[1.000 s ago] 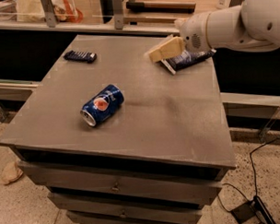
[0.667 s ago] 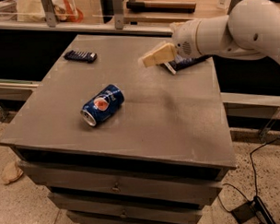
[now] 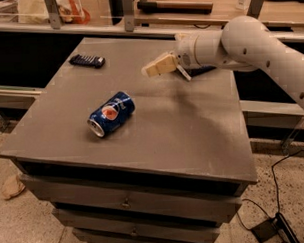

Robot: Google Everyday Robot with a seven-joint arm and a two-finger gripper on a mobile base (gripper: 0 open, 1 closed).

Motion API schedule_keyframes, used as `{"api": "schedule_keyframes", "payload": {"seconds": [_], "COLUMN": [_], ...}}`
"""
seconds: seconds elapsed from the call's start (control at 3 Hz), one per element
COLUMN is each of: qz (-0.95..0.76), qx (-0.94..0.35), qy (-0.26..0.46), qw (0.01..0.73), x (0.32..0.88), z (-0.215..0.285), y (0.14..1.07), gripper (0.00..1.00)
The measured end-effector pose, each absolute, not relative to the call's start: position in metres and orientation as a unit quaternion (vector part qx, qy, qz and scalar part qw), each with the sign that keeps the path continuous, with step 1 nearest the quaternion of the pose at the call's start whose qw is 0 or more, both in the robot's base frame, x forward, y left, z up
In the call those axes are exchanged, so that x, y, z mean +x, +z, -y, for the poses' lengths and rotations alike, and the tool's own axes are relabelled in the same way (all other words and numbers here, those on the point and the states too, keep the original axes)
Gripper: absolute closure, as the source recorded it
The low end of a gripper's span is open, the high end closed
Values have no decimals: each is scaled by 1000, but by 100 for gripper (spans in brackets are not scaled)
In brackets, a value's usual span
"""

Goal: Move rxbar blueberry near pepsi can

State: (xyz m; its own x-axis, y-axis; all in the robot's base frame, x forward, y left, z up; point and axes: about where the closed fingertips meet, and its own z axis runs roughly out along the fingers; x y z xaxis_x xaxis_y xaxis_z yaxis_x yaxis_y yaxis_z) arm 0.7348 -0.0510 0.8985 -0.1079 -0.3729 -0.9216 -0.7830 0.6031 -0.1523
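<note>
The pepsi can (image 3: 110,114) lies on its side on the grey table (image 3: 192,137), left of the middle, with its silver top facing the front left. The rxbar blueberry (image 3: 87,60) is a small flat dark bar lying at the back left of the table, well apart from the can. My gripper (image 3: 157,66) hangs above the back middle of the table, pointing left. It is right of the bar and behind and to the right of the can. It touches neither one.
A dark blue snack bag (image 3: 204,69) lies at the back right, mostly hidden behind my white arm (image 3: 249,40). Drawers (image 3: 130,202) sit under the tabletop. A counter with bags (image 3: 38,7) runs behind. Cables (image 3: 280,219) lie on the floor at the right.
My gripper and arm have swung left, from over the snack bag at the back right towards the back middle of the table. The can and the bar have not moved.
</note>
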Motion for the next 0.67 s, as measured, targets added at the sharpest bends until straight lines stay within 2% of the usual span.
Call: {"api": "schedule_keyframes", "payload": {"seconds": [0.67], "qz": [-712], "qx": [-438], "qy": [246], "qw": [491], "x": [787], "z": [5], "y": [880], "gripper": [0]}}
